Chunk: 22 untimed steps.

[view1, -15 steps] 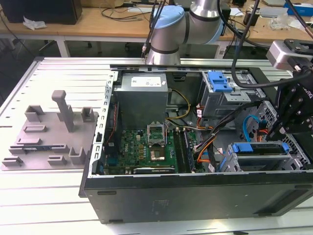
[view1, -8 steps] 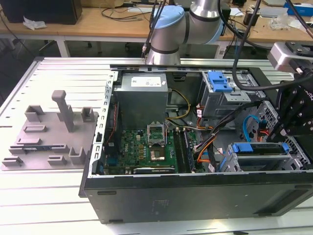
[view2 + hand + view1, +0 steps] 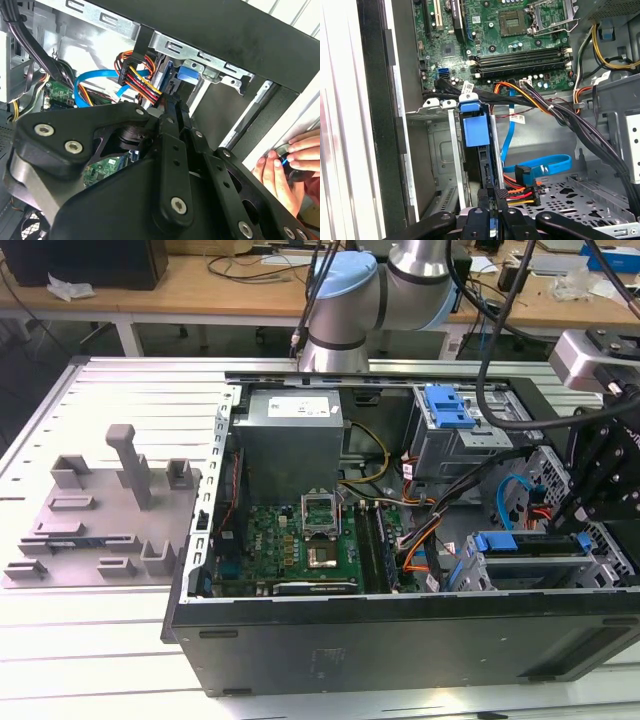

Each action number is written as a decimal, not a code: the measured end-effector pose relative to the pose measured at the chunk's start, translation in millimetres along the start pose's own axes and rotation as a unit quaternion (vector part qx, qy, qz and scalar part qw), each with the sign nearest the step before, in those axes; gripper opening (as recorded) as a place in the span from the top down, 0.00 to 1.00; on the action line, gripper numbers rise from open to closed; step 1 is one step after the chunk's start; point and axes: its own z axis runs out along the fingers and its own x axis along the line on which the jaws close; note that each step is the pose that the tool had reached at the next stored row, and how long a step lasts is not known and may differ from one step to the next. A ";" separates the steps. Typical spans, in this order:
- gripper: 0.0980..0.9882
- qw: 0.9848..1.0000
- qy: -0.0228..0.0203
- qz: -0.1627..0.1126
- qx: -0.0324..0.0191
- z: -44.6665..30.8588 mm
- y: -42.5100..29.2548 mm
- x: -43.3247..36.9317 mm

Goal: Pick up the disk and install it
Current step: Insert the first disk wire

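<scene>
One disk [image 3: 476, 132], standing on edge in the drive cage [image 3: 451, 150] of the computer case [image 3: 400, 640]. Claw [image 3: 492, 219] closed narrowly on its near end. Pickup done, final seating apparently outstanding.

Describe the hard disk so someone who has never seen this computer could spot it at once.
Inside the open computer case, find the metal drive bay at the exterior view's right, beside the motherboard. The disk stands on edge in it: a thin slab with blue plastic rails, gripped by the black gripper, unlike the grey cage with a ribbed blue tab.
</scene>
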 end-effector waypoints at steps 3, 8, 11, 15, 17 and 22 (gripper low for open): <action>0.93 1.000 0.000 0.000 0.000 0.0 0.0 0.0; 0.93 1.000 0.000 -0.001 0.000 -0.1 -0.2 -2.1; 0.93 1.000 0.000 -0.006 0.000 -0.1 -0.2 -3.2; 0.93 1.000 0.001 -0.022 0.001 -0.1 -0.2 -3.2; 0.93 1.000 0.001 -0.026 0.001 -0.1 -0.2 -3.2; 0.93 1.000 0.001 -0.026 0.001 0.5 -0.4 -2.0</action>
